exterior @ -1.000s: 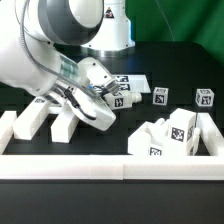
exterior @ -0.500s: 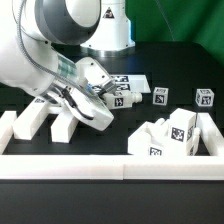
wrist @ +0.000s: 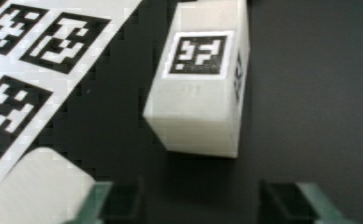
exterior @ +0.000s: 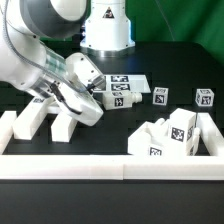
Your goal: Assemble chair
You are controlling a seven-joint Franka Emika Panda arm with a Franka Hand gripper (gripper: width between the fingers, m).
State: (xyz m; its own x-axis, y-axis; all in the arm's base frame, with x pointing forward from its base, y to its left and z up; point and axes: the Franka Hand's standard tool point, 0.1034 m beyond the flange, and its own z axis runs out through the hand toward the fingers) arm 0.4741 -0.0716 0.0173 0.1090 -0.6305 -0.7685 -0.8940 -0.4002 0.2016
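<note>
Released hand (wrist: 204, 205), fingers (wrist: 107, 205) spread over bare black surface (wrist: 320, 100), matte white tagged chair block (wrist: 199, 85) just ahead, narrow dark gap to flat white marker board (wrist: 36, 60)

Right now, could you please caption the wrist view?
Open end effector hovering by a tagged white chair block.

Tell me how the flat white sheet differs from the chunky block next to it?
The marker board is thin and flat; the block is thick and boxy. The marker board carries several tags; the block's top shows one. Both are white with black-and-white square tags.
</note>
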